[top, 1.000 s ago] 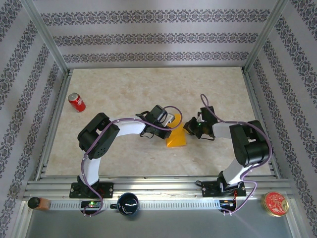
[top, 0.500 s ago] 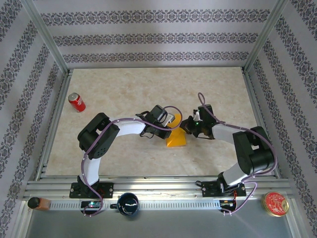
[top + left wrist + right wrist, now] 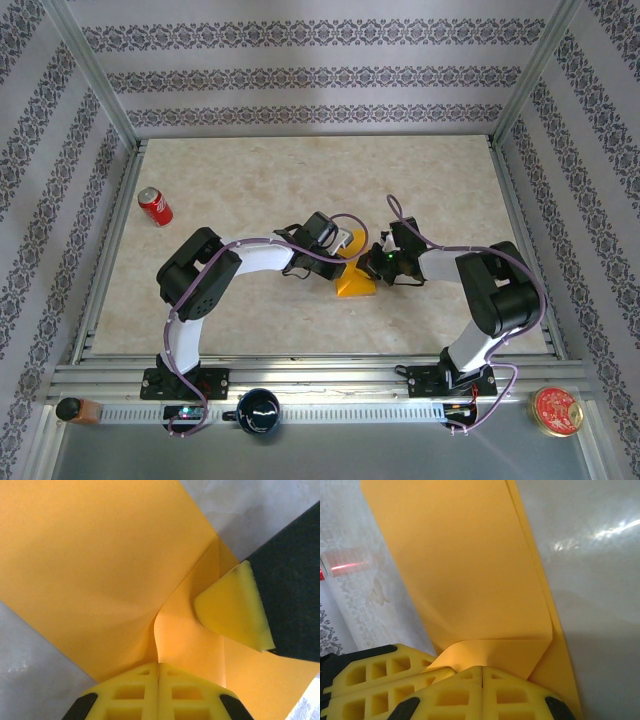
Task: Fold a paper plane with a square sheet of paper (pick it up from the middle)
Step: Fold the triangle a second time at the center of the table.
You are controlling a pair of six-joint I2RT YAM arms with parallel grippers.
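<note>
Right pincer [image 3: 375, 262] slid left; it presses and left pincer [image 3: 350, 247] clamps the sheet [image 3: 356, 283], soda can [image 3: 155, 206] well apart.

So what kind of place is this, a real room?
Most likely a robot lab's test booth: the left arm and right arm are bolted to a metal rail, and the table is boxed in by a metal frame with patterned wall panels.

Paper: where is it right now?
In the top view, the orange-yellow paper sits mid-table, pinched by the left tool and pressed by the right tool, well right of the red can.
</note>
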